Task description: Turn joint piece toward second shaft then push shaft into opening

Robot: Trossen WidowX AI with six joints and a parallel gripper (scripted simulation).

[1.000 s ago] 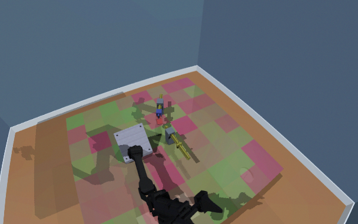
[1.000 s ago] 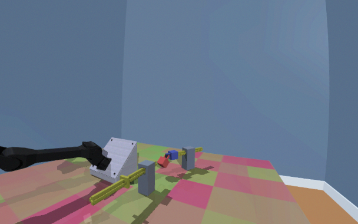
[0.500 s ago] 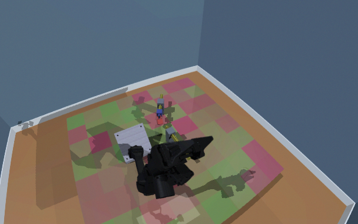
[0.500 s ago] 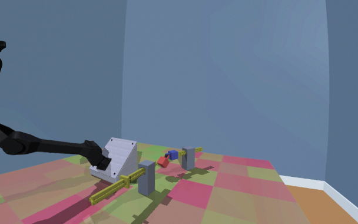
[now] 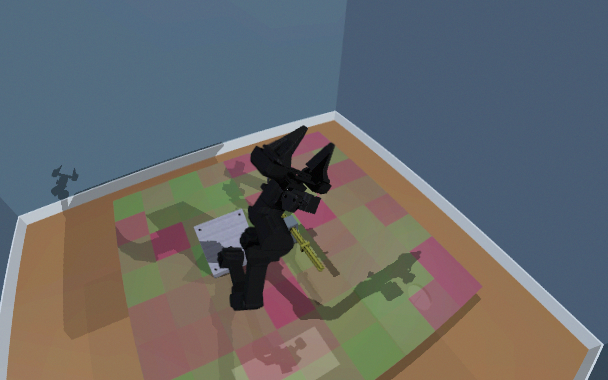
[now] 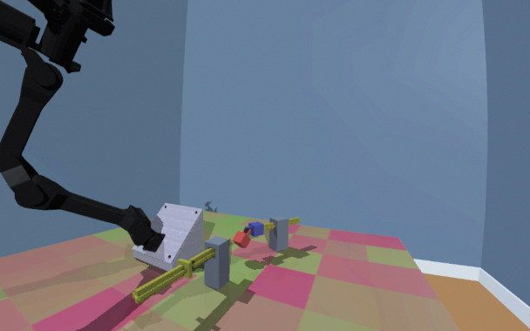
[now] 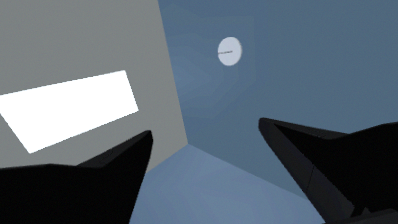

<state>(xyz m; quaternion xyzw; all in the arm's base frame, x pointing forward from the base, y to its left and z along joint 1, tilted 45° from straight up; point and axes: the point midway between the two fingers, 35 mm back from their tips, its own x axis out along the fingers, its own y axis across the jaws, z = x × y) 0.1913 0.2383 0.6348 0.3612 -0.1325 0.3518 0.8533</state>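
My gripper is open and empty, raised high above the joint; its fingertips are outside the exterior view. In the exterior view, the first yellow shaft passes through a grey block and carries a blue joint part. The hinged red joint piece hangs tilted from it toward the second shaft. The second yellow shaft has a collar and runs through the nearer grey block. The red piece's opening cannot be made out. The arm hides the joint in the top view.
The arm rises from a sloped, pale base plate beside the shafts. The table has a pink and green checkered top. Blue walls stand behind it. The wrist view shows walls, a bright panel and a white disc.
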